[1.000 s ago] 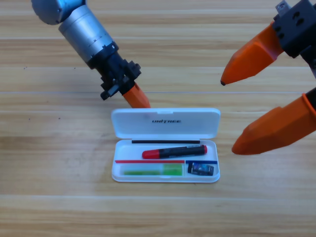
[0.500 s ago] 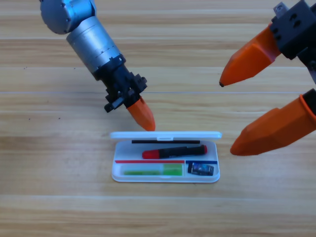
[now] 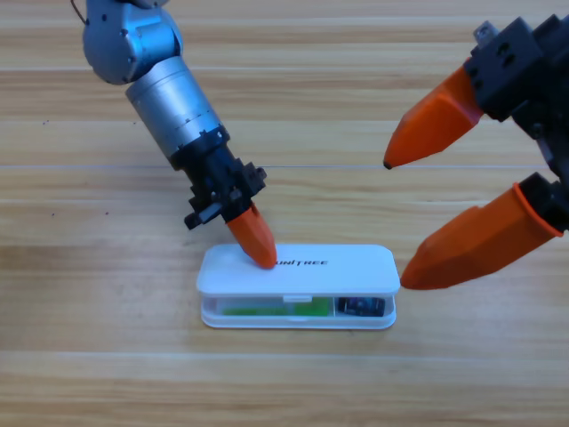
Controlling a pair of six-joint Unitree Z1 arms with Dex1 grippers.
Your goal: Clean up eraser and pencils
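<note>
My left claw (image 3: 258, 247) sat just left of the frame's centre, its orange tip pressing on the left part of the white case lid (image 3: 298, 269). Whether that claw was open or closed could not be told; only one orange tip showed.

The lid was nearly flat over the pencil case (image 3: 298, 318) in the lower centre of the frame, but a gap was left along the front edge. Through that gap the green pencil (image 3: 271, 310) showed at lower left inside the case, and the eraser (image 3: 360, 306) at lower right. The red-capped pencil was hidden under the lid, presumably inside.

My right claw (image 3: 396, 222) waited at the right of the frame, above the counter (image 3: 89, 356), wide open and gripping nothing.

Judgement: the step in hand was closing the case, the last one of the task. The next move called for a push straight down, nearer the front edge, to latch the lid. Pressing this far left could rock or slide the case.
</note>
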